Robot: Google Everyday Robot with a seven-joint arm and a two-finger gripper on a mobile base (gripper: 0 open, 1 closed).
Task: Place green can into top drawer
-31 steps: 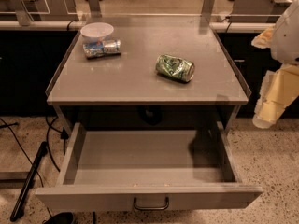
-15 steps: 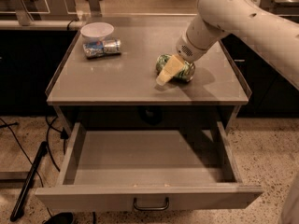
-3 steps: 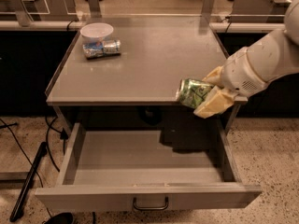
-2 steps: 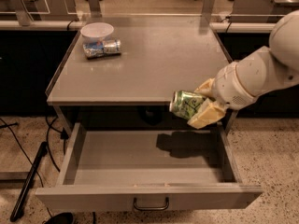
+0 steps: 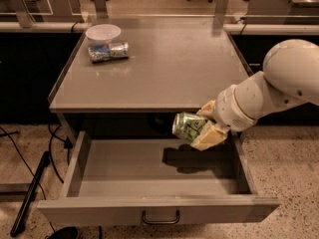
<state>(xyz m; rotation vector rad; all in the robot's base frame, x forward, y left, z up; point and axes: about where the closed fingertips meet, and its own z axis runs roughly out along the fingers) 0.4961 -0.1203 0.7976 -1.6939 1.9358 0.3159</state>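
Note:
The green can point(image 5: 188, 126) is held on its side in my gripper point(image 5: 203, 126), which is shut on it. It hangs in the air just in front of the table's front edge, above the right part of the open top drawer point(image 5: 154, 176). The can's shadow falls on the drawer floor below it. The drawer is pulled fully out, with its dark curved handle point(image 5: 160, 218) at the front centre. My white arm point(image 5: 271, 91) comes in from the right.
A grey table point(image 5: 154, 63) stands above the drawer. At its back left are a white bowl point(image 5: 103, 34) and a blue-and-silver can point(image 5: 108, 51) lying on its side. Cables and a dark bar lie on the floor at the left point(image 5: 30, 193).
My gripper has carried the green can off the table's right part, forward and down, to a spot above the open drawer. The drawer, bowl and other can have not moved.

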